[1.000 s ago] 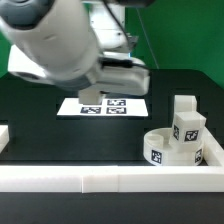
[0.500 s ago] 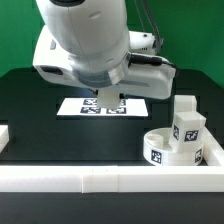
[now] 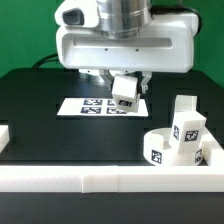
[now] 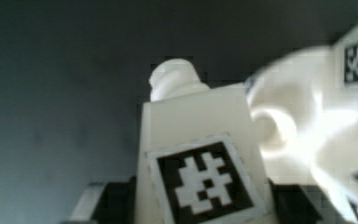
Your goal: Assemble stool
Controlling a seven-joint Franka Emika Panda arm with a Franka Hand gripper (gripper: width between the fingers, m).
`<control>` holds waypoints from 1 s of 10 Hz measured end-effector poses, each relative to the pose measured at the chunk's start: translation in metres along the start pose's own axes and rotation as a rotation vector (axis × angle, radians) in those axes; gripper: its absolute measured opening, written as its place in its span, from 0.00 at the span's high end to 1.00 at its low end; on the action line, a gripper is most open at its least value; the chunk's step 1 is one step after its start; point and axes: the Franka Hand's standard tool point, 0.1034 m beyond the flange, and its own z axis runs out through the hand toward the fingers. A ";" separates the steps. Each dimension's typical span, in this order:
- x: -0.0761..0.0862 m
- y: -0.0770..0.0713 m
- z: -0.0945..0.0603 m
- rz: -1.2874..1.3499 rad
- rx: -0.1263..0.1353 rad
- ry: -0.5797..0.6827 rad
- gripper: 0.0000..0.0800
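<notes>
Swung toward the exterior view's right since earlier | my claw [image 3: 125, 85] clamps one leg [image 3: 124, 95] over the marker board [image 3: 80, 106] | likely stiff, light, slick plastic; hold flat sides.

A leg [image 3: 124, 95] sits between the fingers of the gripper [image 3: 125, 84], clear of the table [image 3: 40, 110], and the marker board [image 3: 85, 105] lies on the table beneath the gripper. The seat disc [image 3: 160, 150] lies lower than the gripper, to the exterior view's right and nearer the camera, just behind the border rail [image 3: 100, 180]. Two more legs [image 3: 187, 128] stand at the disc's right side, one behind the other (whether on the disc or just past it cannot be told).
</notes>
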 end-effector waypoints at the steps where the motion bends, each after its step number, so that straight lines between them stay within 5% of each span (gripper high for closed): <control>1: -0.002 -0.002 0.002 -0.006 0.006 0.087 0.59; 5: -0.002 -0.019 0.006 -0.010 0.033 0.438 0.59; 7: -0.011 -0.037 0.011 -0.013 0.044 0.441 0.59; 10: -0.011 -0.037 0.012 -0.022 0.042 0.441 0.59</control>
